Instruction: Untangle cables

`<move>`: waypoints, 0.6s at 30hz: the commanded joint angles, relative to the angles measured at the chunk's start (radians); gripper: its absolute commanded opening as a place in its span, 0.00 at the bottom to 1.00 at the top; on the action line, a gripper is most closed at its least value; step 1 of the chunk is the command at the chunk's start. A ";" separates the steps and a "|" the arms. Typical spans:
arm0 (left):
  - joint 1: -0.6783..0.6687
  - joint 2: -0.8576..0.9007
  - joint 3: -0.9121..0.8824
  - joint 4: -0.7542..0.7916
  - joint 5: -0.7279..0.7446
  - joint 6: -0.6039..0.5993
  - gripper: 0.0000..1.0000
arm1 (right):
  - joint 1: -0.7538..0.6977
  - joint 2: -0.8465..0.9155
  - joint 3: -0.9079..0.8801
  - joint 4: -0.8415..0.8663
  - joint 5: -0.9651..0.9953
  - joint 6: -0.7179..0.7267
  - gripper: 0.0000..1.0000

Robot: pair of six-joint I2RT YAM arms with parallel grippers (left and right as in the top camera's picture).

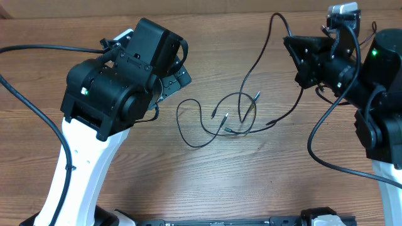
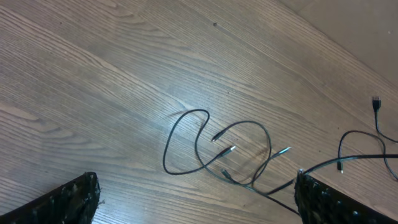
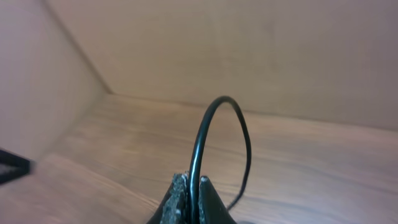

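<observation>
Several thin black cables (image 1: 227, 117) lie tangled in loose loops with small plug ends at the table's middle. In the left wrist view the cables (image 2: 219, 149) lie ahead of my left gripper (image 2: 199, 202), which is open wide and holds nothing; one strand passes close by its right finger (image 2: 333, 202). From overhead the left gripper (image 1: 179, 80) sits just left of the tangle. My right gripper (image 1: 287, 41) is shut on one cable (image 3: 214, 106), which arches up from the fingertips (image 3: 180, 186) and then runs down to the tangle.
The wooden table (image 1: 239, 182) carries only the cables. A beige wall (image 3: 249, 50) stands behind the far edge. Thick black arm wiring (image 1: 25, 103) trails at the left, and more of it (image 1: 317, 150) hangs at the right.
</observation>
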 commanded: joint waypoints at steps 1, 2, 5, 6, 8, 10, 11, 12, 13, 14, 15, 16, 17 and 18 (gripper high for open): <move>0.000 -0.003 0.003 -0.002 -0.022 0.022 1.00 | -0.004 -0.008 0.015 -0.023 0.163 -0.062 0.04; 0.000 -0.003 0.003 -0.002 -0.022 0.022 1.00 | -0.004 -0.008 0.015 -0.038 0.204 -0.068 0.04; 0.000 -0.003 0.003 -0.002 -0.022 0.022 1.00 | -0.004 -0.008 0.015 -0.068 0.273 -0.091 0.04; 0.000 -0.003 0.003 -0.002 -0.022 0.022 1.00 | -0.004 -0.008 0.015 -0.081 0.301 -0.091 0.04; 0.000 -0.003 0.003 -0.002 -0.021 0.022 1.00 | -0.004 -0.008 0.015 -0.109 0.352 -0.116 0.04; 0.000 -0.003 0.003 -0.002 -0.021 0.022 0.99 | -0.004 -0.008 0.015 -0.131 0.384 -0.137 0.04; 0.000 -0.003 0.003 -0.002 -0.021 0.022 1.00 | -0.004 -0.008 0.015 -0.141 0.401 -0.144 0.04; 0.000 -0.003 0.003 -0.002 -0.021 0.022 1.00 | -0.004 -0.008 0.015 -0.152 0.433 -0.150 0.04; 0.000 -0.003 0.003 -0.002 -0.021 0.022 1.00 | -0.004 -0.008 0.015 -0.162 0.459 -0.159 0.04; 0.000 -0.003 0.003 -0.002 -0.021 0.022 1.00 | -0.004 -0.008 0.015 -0.172 0.493 -0.167 0.04; 0.000 -0.003 0.003 -0.002 -0.021 0.022 1.00 | -0.004 -0.008 0.015 -0.177 0.522 -0.169 0.04; 0.000 -0.003 0.003 -0.002 -0.021 0.022 1.00 | -0.004 -0.008 0.015 -0.177 0.549 -0.169 0.04; 0.000 -0.003 0.003 -0.002 -0.021 0.022 1.00 | -0.004 -0.009 0.015 -0.176 0.578 -0.169 0.04; 0.000 -0.003 0.003 -0.002 -0.021 0.022 1.00 | -0.004 -0.009 0.015 -0.175 0.607 -0.171 0.04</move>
